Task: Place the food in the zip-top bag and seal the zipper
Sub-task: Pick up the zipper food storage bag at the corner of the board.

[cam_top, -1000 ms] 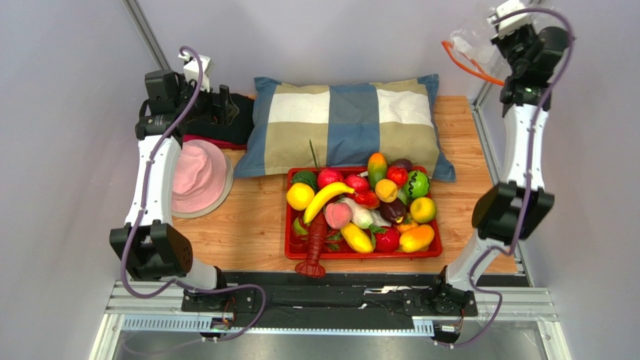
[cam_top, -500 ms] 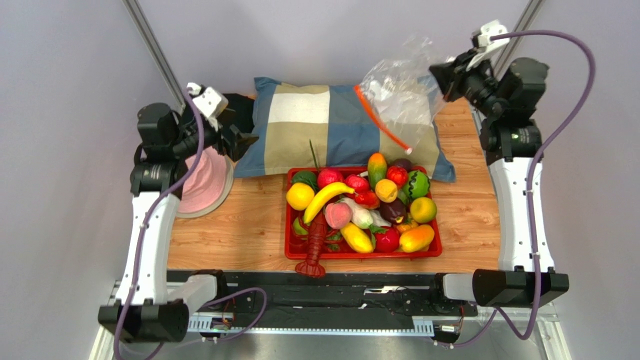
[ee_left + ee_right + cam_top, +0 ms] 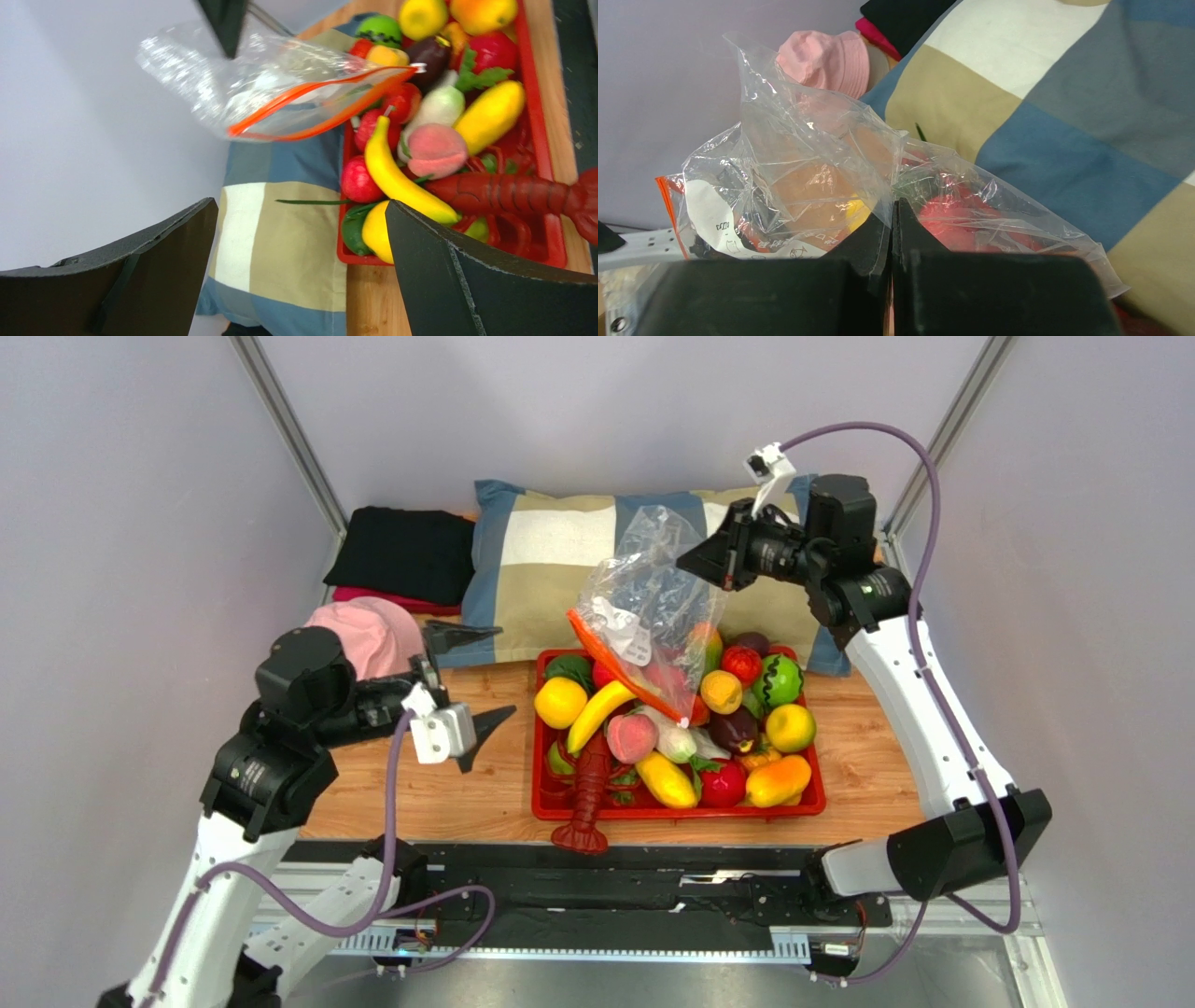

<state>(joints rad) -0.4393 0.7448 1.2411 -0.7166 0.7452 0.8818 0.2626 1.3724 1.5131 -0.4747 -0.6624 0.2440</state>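
The zip-top bag (image 3: 638, 609) hangs in the air over the back left of the red tray (image 3: 673, 814), mouth downward. Its orange-red zipper (image 3: 624, 672) runs slanted along the lower edge and is parted in the left wrist view (image 3: 316, 105). My right gripper (image 3: 690, 560) is shut on the bag's upper corner, with crinkled film (image 3: 822, 161) spreading out past the pinched fingertips. The food fills the tray: a yellow banana (image 3: 606, 706), a pink peach (image 3: 631, 738), a red lobster (image 3: 586, 791) and others. My left gripper (image 3: 477, 676) stands open just left of the tray, holding nothing.
A checked pillow (image 3: 561, 567) lies behind the tray. A pink hat (image 3: 368, 633) and folded black cloth (image 3: 407, 553) sit at the back left. The lobster's tail overhangs the tray's front edge. Bare wooden table (image 3: 870, 742) shows right of the tray.
The right arm swung the bag from the back right corner leftward and down over the tray. The left arm came forward from the back left to beside the tray, staying open.
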